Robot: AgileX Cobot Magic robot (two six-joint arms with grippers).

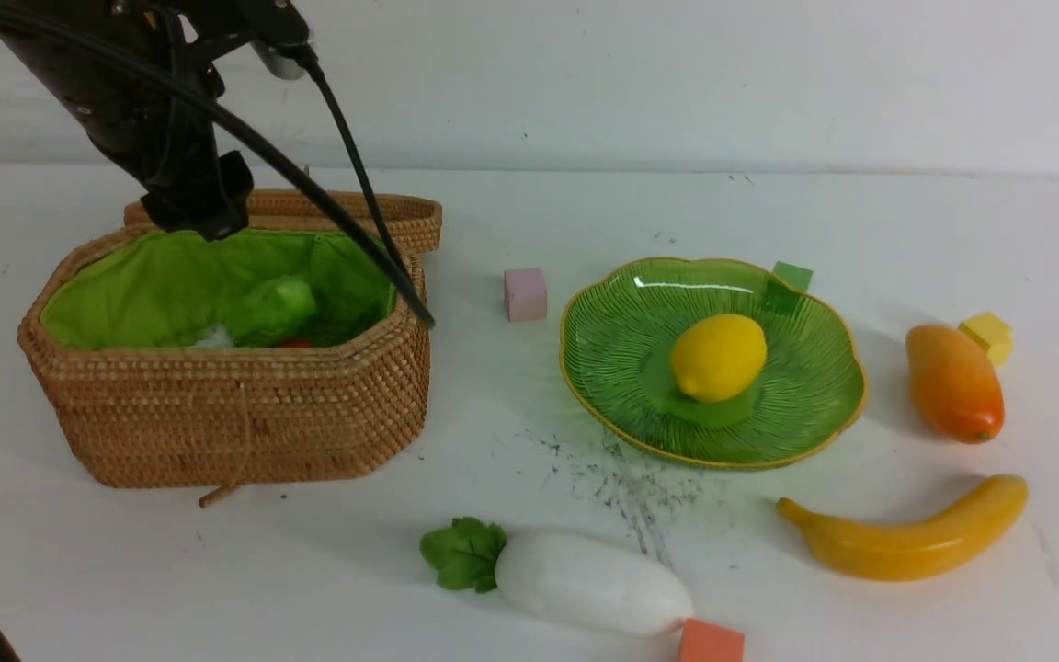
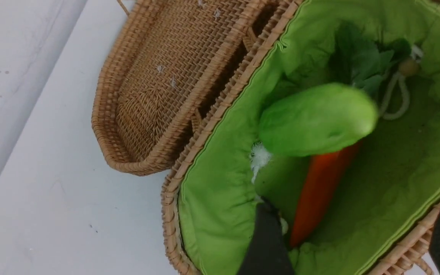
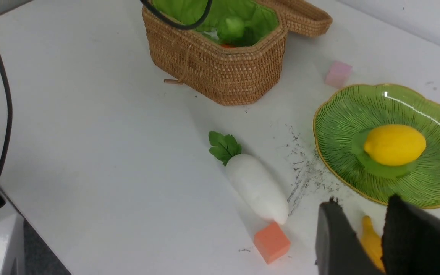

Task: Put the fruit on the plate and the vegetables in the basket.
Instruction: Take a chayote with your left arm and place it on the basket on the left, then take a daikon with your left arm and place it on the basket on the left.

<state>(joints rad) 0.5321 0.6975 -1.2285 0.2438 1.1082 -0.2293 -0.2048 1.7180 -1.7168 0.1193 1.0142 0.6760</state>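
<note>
Wicker basket (image 1: 235, 423): directly under the left hand (image 2: 355, 206), with its lid (image 1: 401, 216) thrown open on the far side. The light green gourd (image 2: 315, 118) and the carrot (image 2: 319, 191) lie inside on the green lining.
Left hand: fingers wide apart with nothing between them; it hangs just above the basket's opening.
Radish (image 1: 585, 579): the one vegetable not in the basket. From the left hand it lies nearer to the robot and well over to the right, on the table (image 1: 309, 570) past the basket's front wall.
Radish axis: almost across the table, leaves toward the left hand and blunt end away from it. I judge the fingers should close across the white body, not along it.
Right hand (image 3: 363, 206): fingers a little apart, holding nothing; the banana (image 1: 906, 538) lies well ahead of it and far below.
Nearer arm: the radish lies between the two hands. I think the left one suits it, as it serves the basket.
Edges: an orange cube (image 1: 709, 644) sits just beside the blunt end, maybe touching; a grip near the middle avoids it.
Open room: bare table between radish and basket.
Fruit: the lemon (image 1: 718, 357) is on the plate (image 1: 621, 368); the mango (image 1: 952, 382) and the banana are not.
</note>
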